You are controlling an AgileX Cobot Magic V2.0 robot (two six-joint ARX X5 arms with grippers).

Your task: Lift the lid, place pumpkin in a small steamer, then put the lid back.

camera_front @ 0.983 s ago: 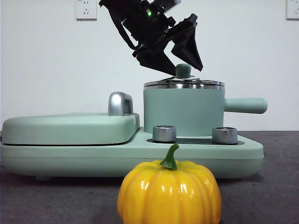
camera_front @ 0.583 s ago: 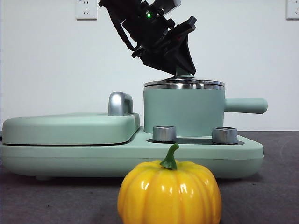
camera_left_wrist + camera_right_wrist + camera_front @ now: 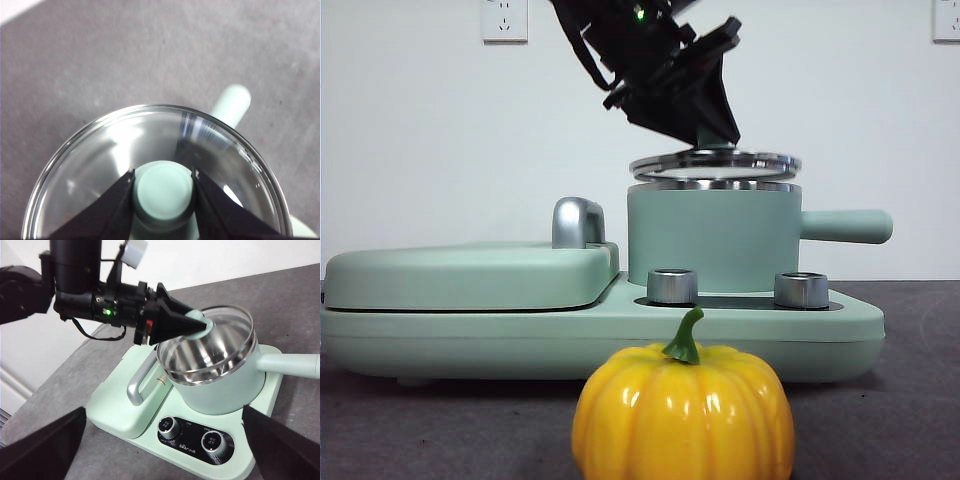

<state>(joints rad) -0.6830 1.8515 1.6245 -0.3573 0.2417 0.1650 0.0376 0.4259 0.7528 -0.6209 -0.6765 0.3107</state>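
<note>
Mint-green, the knob sits pinched between the two black jaws of my left claw (image 3: 163, 187), and the lid (image 3: 714, 161) hangs from it, slightly tilted, just above the steel rim of the small steamer (image 3: 712, 240) with a thin gap showing between them. The steamer stands on the flat appliance base (image 3: 600, 330). The pumpkin (image 3: 683, 410) rests on the table (image 3: 910, 420) in front of the base, well below my grip. My right claw (image 3: 165, 450) waits apart, jaws spread wide, holding nothing.
</note>
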